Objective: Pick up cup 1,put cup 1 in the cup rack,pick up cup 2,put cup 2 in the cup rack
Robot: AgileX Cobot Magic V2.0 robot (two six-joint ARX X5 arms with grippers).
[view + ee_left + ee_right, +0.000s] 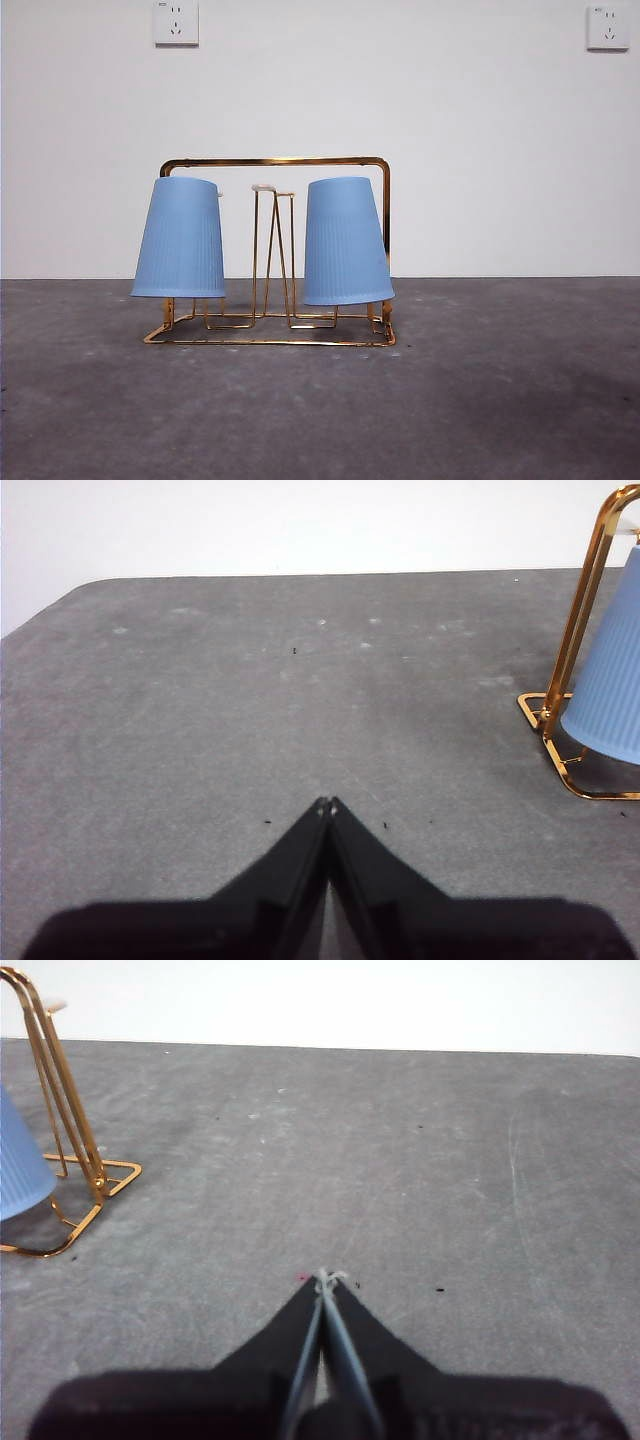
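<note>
Cups, two of them, both blue, sit upside down on the gold rack (275, 161). The rack stands in the middle of the gray tabletop (320, 410). The left cup (181, 238) hangs near one end of the rack and stands almost straight. The right cup (346, 242) hangs near the other end and tilts a little. Both cups have fine lines running up and down their sides. Between them, thin gold prongs (273, 250) with white tips stand free.

The left tool (327, 805) is low over the bare tabletop, off to the side of the rack, with its two black jaws pressed together and nothing between them. The right tool (325, 1278) is on the other side of the rack, also with its jaws together and holding nothing.

On the white wall behind are two white sockets (176, 22). No words or brand marks can be read on anything.
</note>
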